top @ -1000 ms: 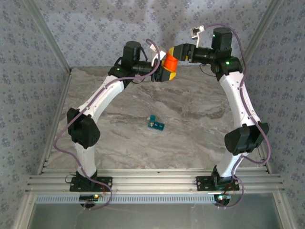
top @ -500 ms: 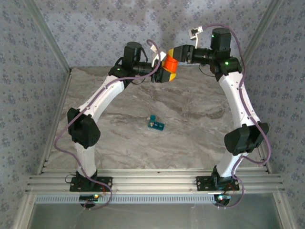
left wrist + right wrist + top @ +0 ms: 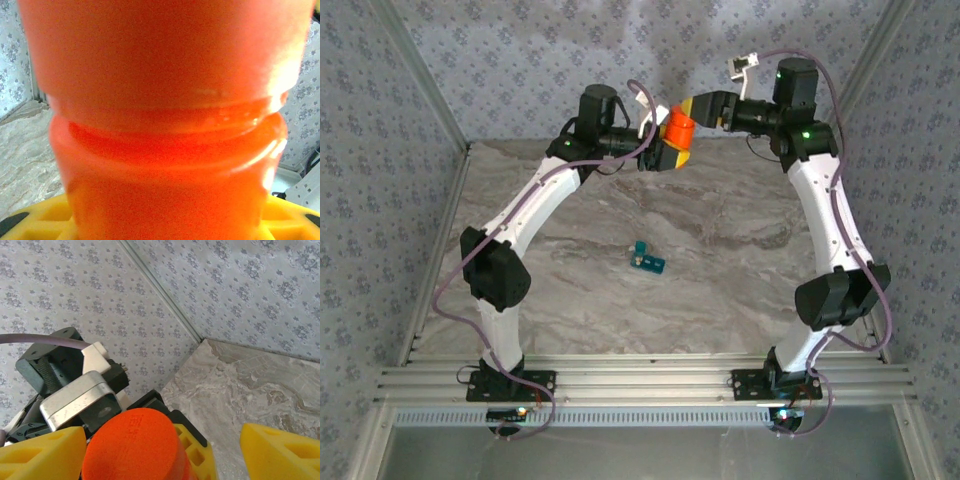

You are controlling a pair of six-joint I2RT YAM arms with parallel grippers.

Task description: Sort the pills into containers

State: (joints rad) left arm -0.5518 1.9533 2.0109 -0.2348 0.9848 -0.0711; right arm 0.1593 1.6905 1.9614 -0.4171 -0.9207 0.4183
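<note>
Looking from the top camera, the left claw is high over the far part of the table. It is closed on an orange bottle, with its yellow fingers on two sides of the bottle's body. The right claw comes from the other side and is at the upper end of the same bottle, so the two claws meet in the air. The teal pill box lies alone on the marble table, near the middle and well apart from both claws. What is inside it is too small to tell.

In the left wrist camera the bottle is very near and blurred, with a wider band above and a narrower neck under it. The yellow fingers of the left claw show at the bottom edge, on both sides of the bottle.

In the right wrist camera the round orange top of the bottle is between the two yellow fingertips of the right claw. One fingertip is clearly apart from it, with table visible in the gap, so this claw is open and grips nothing. Behind the bottle is the dark body of the left claw, against the patterned wall.
</note>
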